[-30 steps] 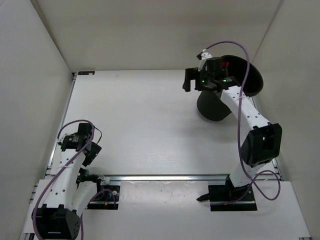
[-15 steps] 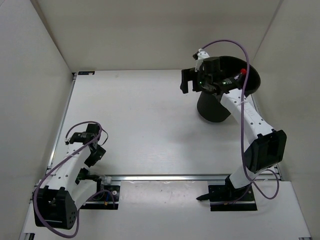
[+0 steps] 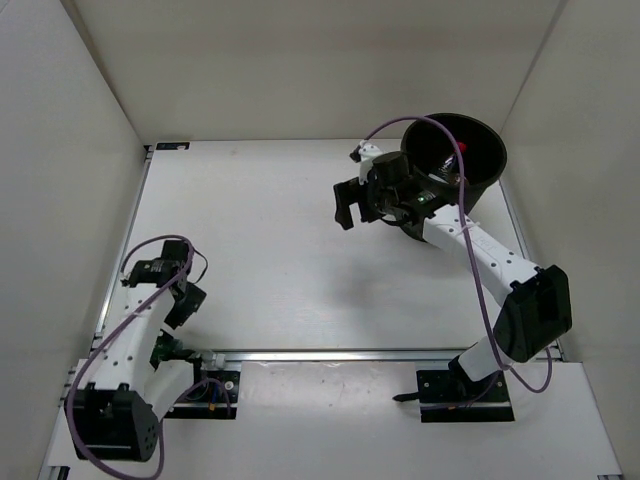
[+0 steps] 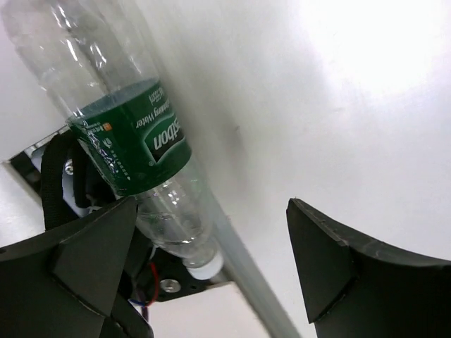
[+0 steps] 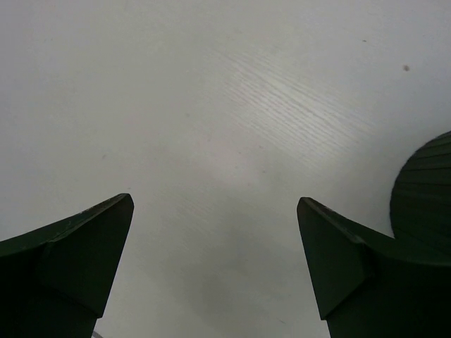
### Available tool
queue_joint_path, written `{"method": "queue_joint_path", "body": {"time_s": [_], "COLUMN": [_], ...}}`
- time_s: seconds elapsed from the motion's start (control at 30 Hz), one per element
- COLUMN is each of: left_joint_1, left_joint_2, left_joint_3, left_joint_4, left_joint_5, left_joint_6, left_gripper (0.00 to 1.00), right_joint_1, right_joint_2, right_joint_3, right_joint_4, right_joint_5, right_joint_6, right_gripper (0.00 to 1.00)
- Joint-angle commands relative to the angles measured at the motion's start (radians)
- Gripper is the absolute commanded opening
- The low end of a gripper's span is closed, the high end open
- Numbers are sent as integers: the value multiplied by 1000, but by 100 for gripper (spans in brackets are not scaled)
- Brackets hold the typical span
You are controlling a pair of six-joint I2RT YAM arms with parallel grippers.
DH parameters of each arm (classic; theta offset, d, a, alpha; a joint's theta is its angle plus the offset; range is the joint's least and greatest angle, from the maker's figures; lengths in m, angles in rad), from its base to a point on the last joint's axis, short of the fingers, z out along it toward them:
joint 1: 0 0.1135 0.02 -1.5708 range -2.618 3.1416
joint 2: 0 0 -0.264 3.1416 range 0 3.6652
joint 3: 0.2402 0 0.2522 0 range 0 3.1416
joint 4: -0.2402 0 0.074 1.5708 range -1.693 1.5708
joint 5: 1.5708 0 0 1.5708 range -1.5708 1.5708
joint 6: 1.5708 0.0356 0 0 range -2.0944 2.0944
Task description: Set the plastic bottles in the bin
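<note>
Right gripper [image 5: 215, 199], jaws spread wide and holding nothing, hangs over the white table [image 3: 270, 230] just beside the large round black plastic bin [image 3: 498, 160], where something red shows inside. Left gripper [image 4: 211, 208] is likewise wide open and grips nothing. The clear plastic bottle with a green label [image 4: 134, 148] lies close beside one of its fingers, white cap [image 4: 202, 266] near the metal rail [image 4: 246, 282].

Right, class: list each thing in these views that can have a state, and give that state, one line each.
Large round black plastic bin: upright, open-topped, something red inside.
Clear plastic bottle with green label: capped, outside the bin, not gripped.
Left gripper: open, nothing held.
Right gripper: open, empty.
</note>
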Motion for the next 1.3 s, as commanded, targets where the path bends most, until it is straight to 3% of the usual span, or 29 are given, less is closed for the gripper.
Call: {"method": "queue_joint_path", "body": {"time_s": [0.0,0.17,0.33,0.43,0.6,0.7,0.8,0.87,1.0,1.13,1.27], "left_joint_1": [90,153,288,315,150,107,67,-51,-218,-368,-326], "left_joint_2": [-61,18,22,64,-69,-260,-436,-490,-568,-473,-510], "left_joint_3": [56,136,92,49,9,4,30,21,-10,-25,-74], "left_joint_4": [3,-11,131,181,406,540,591,600,597,611,689], "left_joint_5": [-25,-187,-184,-180,-172,-116,34,47,93,118,119], "left_joint_6": [-34,-61,21,37,113,320,554,677,686,708,716], "left_gripper": [99,98,98,98,98,99,99,98,98,99,98], "right_joint_1": [48,161,181,158,91,65,63,53,60,169,114], "right_joint_2": [-53,-72,-119,-159,-207,-262,-333,-345,-333,-385,-441], "right_joint_3": [-4,-42,-107,-134,-145,-130,-120,-104,-88,-211,-264], "right_joint_4": [79,90,85,93,52,0,-82,-198,-368,-343,-285], "right_joint_5": [-29,0,-9,-6,-27,-49,14,53,78,224,142], "right_joint_6": [4,-15,7,7,5,13,28,33,57,105,159], "right_gripper": [99,99,99,99,99,99,99,99,99,99,100]}}
